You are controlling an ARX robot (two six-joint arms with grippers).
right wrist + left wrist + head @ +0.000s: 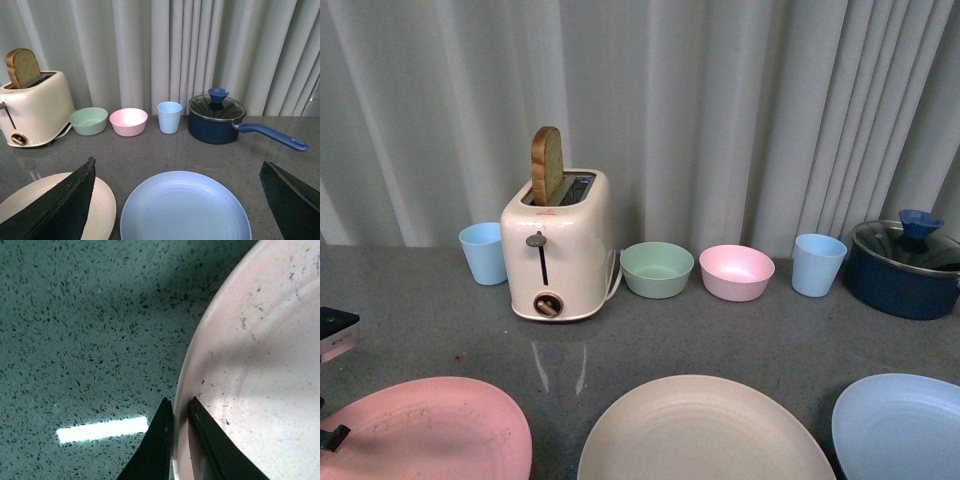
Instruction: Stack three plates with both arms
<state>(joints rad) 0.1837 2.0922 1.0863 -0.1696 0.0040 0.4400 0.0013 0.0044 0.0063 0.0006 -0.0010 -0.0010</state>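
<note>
Three plates lie along the table's near edge. The pink plate (425, 430) is at the left, the cream-beige plate (705, 430) in the middle, the light blue plate (902, 425) at the right. My left gripper (180, 402) is shut on the rim of the pink plate (260, 355), one finger under it and one inside it. In the front view only a bit of that arm (335, 335) shows at the left edge. My right gripper (177, 167) hangs open above the light blue plate (185, 207), its fingers wide apart, with the cream-beige plate (102, 200) beside it.
Along the curtain stand a blue cup (483, 253), a cream toaster (558, 245) with a bread slice, a green bowl (657, 268), a pink bowl (736, 271), another blue cup (818, 264) and a dark blue lidded pot (905, 268) with a long handle (272, 136).
</note>
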